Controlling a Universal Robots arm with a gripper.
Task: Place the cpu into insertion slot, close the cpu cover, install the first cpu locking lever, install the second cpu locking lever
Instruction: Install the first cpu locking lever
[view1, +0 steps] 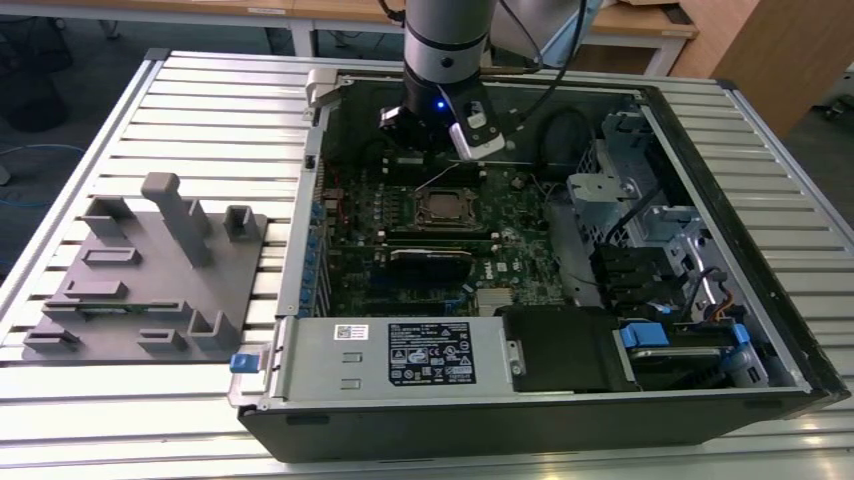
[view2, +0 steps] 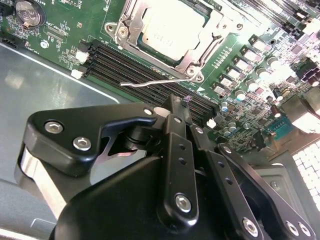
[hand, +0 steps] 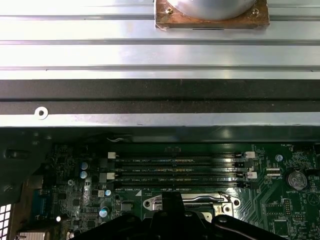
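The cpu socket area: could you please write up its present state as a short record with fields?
cpu: seated in the insertion slot
cpu cover: appears down over the cpu's edges
locking lever: thin wire arm sticking out free over the memory slots, not latched
gripper: shut, holding nothing, just short of the lever

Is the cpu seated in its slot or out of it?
In. In the second wrist view the cpu lies flat inside the insertion slot, framed by its silvery rim.
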